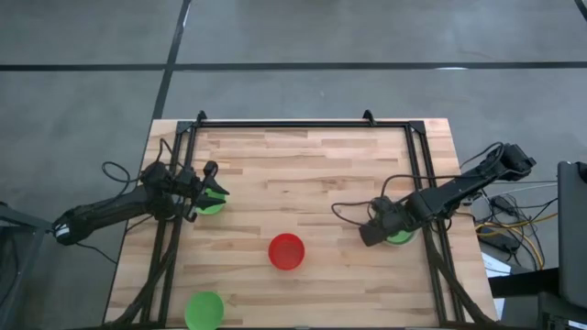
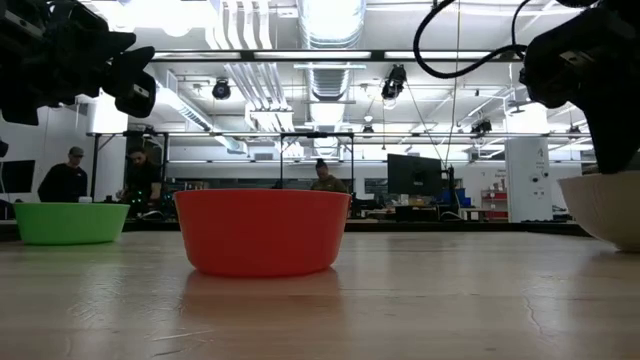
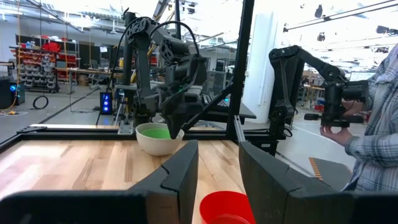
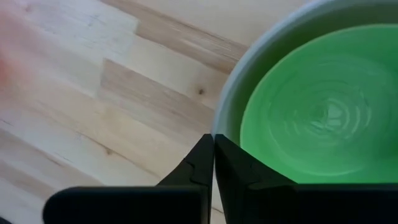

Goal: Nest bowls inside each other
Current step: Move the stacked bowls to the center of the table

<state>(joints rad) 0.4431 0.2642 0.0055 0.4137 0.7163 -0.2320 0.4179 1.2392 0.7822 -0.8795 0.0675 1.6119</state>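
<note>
My right gripper (image 4: 213, 146) was clenched on the rim of the pale bowl (image 4: 261, 56), which sat at the table's right edge already holding a green bowl (image 4: 323, 106), apparently so I could move the pair together as one stack.

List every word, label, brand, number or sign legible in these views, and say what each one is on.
None can be read.
The red bowl, the green bowls and the pale bowl carry no printing.
The dark arms and the wooden table show no legible label.
Screens and shelves in the room behind are too small and blurred to read.
</note>
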